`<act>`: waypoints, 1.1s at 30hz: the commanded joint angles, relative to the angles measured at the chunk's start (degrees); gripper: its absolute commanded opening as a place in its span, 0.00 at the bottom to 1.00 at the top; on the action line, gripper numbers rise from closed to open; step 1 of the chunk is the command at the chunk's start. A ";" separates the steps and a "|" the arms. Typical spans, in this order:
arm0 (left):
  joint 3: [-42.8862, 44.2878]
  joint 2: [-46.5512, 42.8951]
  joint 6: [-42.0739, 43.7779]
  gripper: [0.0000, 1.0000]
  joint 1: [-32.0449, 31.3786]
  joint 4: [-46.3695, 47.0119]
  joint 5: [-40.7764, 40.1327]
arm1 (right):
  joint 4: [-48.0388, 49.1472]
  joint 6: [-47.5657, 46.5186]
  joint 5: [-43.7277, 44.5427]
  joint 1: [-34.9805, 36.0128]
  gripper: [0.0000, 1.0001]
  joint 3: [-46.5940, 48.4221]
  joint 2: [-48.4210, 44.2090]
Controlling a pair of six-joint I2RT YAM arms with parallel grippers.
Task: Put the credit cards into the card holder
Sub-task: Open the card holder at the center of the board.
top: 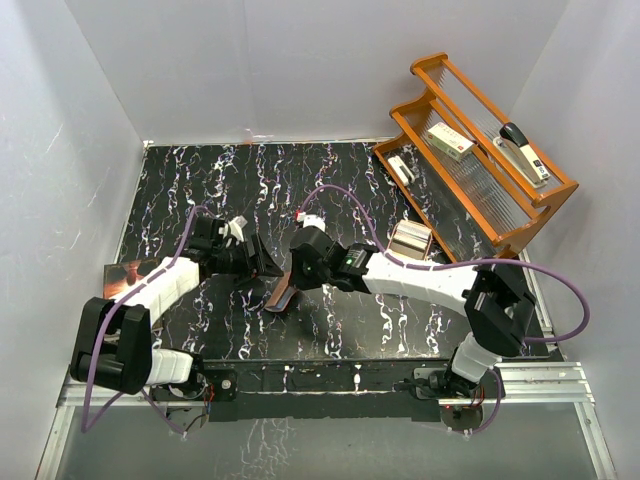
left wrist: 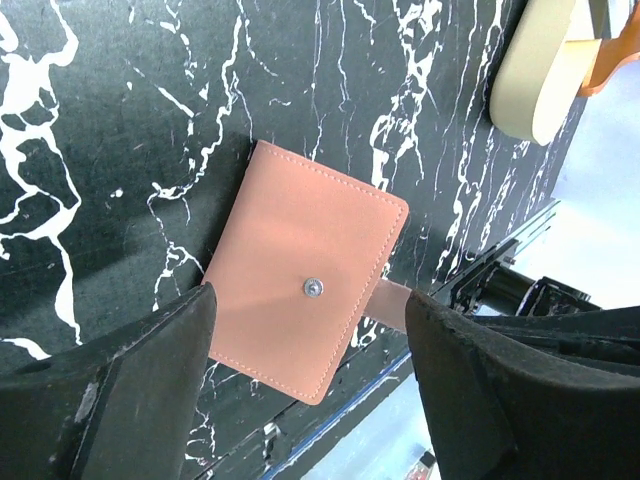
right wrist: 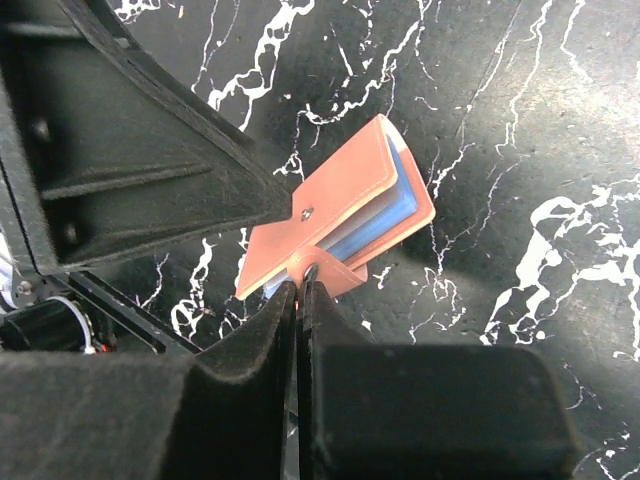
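Left arm (top: 160, 285) and right arm (top: 425, 280), white link shells, black joint housings, purple cable (top: 572, 300), matte black left gripper (left wrist: 310, 300) and right gripper (right wrist: 302, 290), bases beside aluminium rail (top: 545, 375).

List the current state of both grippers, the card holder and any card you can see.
Reddish-brown leather card holder: folded over, snap tab unfastened.
Light blue-white plastic credit card: tucked inside holder, edge showing.
Left gripper: open, fingers either side of holder.
Right gripper: shut on holder's snap tab.
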 commanded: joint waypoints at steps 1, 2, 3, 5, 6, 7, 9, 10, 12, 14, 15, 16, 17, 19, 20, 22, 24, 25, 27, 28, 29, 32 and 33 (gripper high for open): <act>1.46 -0.06 2.78 0.75 -0.03 -3.59 2.10 | 7.19 1.72 -0.42 -0.08 0.00 -0.23 -2.46; 1.58 0.32 3.61 0.75 -0.05 -4.05 2.48 | 7.19 1.53 -0.22 -0.09 0.00 -0.23 -2.30; 1.77 0.72 4.32 0.75 0.02 -4.46 2.94 | 6.93 1.33 0.01 -0.08 0.00 -0.15 -2.26; 2.12 1.18 5.61 0.75 -0.04 -5.18 3.68 | 6.66 0.90 0.62 -0.08 0.00 0.18 -2.13; 2.35 1.41 6.19 0.75 0.00 -5.60 3.80 | 6.74 0.79 0.74 -0.08 0.00 0.33 -2.13; 2.66 1.54 6.69 0.75 -0.01 -6.07 3.89 | 6.75 0.72 0.94 -0.12 0.00 0.49 -2.08; 3.02 1.58 7.32 0.74 0.03 -6.28 4.21 | 6.75 0.64 1.21 -0.17 0.00 1.16 -2.11; 3.18 1.58 7.50 0.73 -0.01 -6.35 4.02 | 6.60 0.59 1.41 -0.21 0.00 1.51 -2.08; 3.36 1.98 7.76 0.72 -0.03 -6.82 2.68 | 5.89 0.36 2.32 -0.16 0.00 1.88 -1.83; 3.54 2.52 8.31 0.70 -0.03 -7.58 1.35 | 4.97 0.08 3.43 -0.16 0.00 1.97 -1.83; 3.71 3.24 8.69 0.69 -0.02 -8.13 0.71 | 4.45 0.01 4.01 -0.16 0.00 1.83 -1.85; 3.88 4.23 9.04 0.68 0.01 -8.65 0.02 | 4.05 -0.02 4.42 -0.22 0.00 1.66 -1.86; 3.94 4.82 9.46 0.66 0.03 -9.07 -0.53 | 3.75 -0.02 4.54 -0.27 0.00 1.44 -2.11; 3.95 5.70 10.20 0.59 -0.02 -9.67 -1.50 | 3.59 -0.04 4.74 -0.27 0.00 0.92 -2.76; 4.02 5.97 10.40 0.55 0.00 -9.79 -1.70 | 3.73 -0.09 4.85 -0.25 0.00 0.59 -3.25; 4.12 6.43 10.46 0.44 0.03 -9.81 -1.83 | 4.09 -0.17 5.06 -0.35 0.00 -0.03 -4.06; 4.42 6.59 10.27 0.34 0.02 -9.81 -2.26 | 4.11 -0.28 5.42 -0.50 0.00 -0.13 -4.54; 4.53 6.53 10.13 0.30 0.03 -9.89 -2.59 | 4.04 -0.39 5.66 -0.51 0.00 -0.14 -4.58; 4.83 6.54 9.79 0.28 0.03 -10.14 -3.29 | 3.48 -0.55 6.53 -0.71 0.00 -0.10 -4.39; 4.98 6.51 9.77 0.28 0.01 -10.20 -3.42 | 2.86 -0.63 7.09 -0.72 0.00 -0.06 -4.25; 5.18 6.55 9.74 0.29 -0.02 -10.36 -3.43 | 2.24 -0.58 7.60 -0.69 0.00 -0.10 -4.22; 5.85 6.20 9.76 0.30 -0.02 -11.24 -3.60 | 1.18 -0.64 8.65 -0.78 0.00 -0.82 -5.12; 6.10 6.09 9.76 0.30 -0.03 -11.64 -3.55 | 1.17 -0.63 8.84 -0.78 0.00 -1.10 -5.68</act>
